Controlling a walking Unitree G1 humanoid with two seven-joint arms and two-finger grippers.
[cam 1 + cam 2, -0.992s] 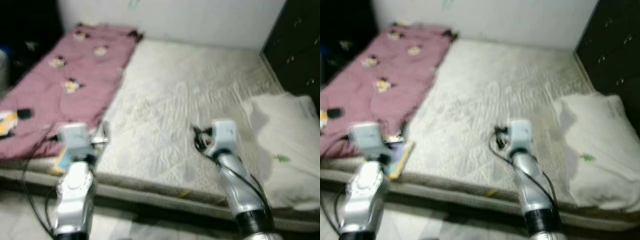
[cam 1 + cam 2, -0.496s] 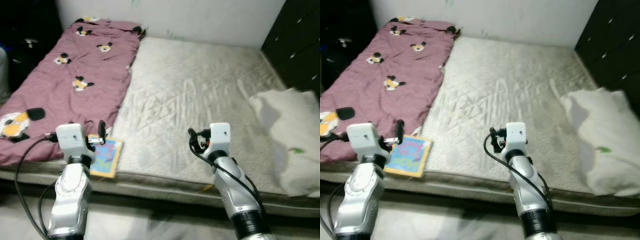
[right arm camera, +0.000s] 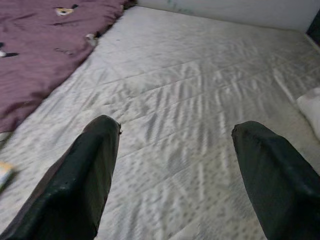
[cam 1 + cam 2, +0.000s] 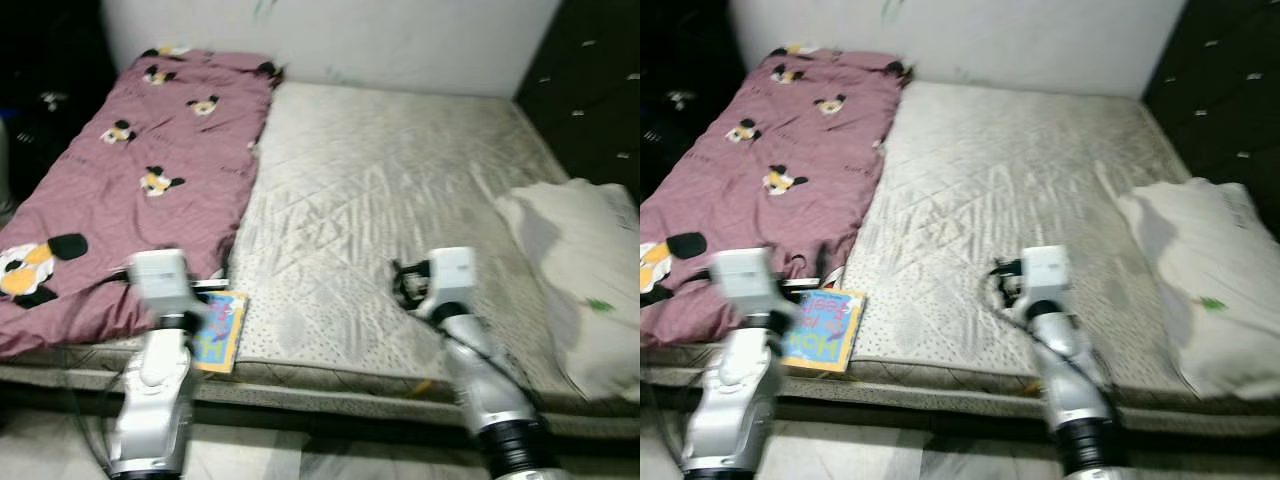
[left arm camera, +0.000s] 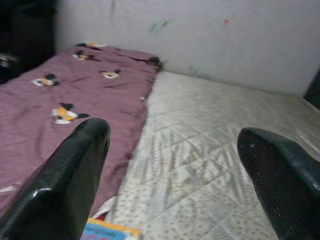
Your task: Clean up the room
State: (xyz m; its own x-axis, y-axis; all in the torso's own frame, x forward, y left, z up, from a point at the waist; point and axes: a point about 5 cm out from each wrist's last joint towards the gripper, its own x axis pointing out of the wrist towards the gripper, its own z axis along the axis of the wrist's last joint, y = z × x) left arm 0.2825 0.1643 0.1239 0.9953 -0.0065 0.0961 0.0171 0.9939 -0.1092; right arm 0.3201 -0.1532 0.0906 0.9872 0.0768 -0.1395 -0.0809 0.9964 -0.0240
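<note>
A bare grey-white mattress (image 4: pixel 390 200) lies before me, with a maroon blanket (image 4: pixel 130 190) printed with cartoon figures spread over its left side. A colourful book (image 4: pixel 823 328) lies flat at the near left edge, right beside the blanket's corner. A white pillow (image 4: pixel 585 280) rests on the right side. My left gripper (image 5: pixel 173 131) hovers open just above and beside the book, whose corner (image 5: pixel 107 232) shows below its fingers. My right gripper (image 3: pixel 176 126) is open over the middle of the mattress's near part, holding nothing.
A dark dresser (image 4: pixel 590 90) stands at the back right, close to the pillow. A white wall (image 4: pixel 380 40) runs behind the bed. Dark clutter (image 4: pixel 40 100) sits left of the blanket. Pale floor (image 4: pixel 300 465) shows below the bed's front edge.
The camera has shifted and the picture is slightly blurred again. Both arms keep about the same raised pose at the bed's front edge, and the book lies where it was.
</note>
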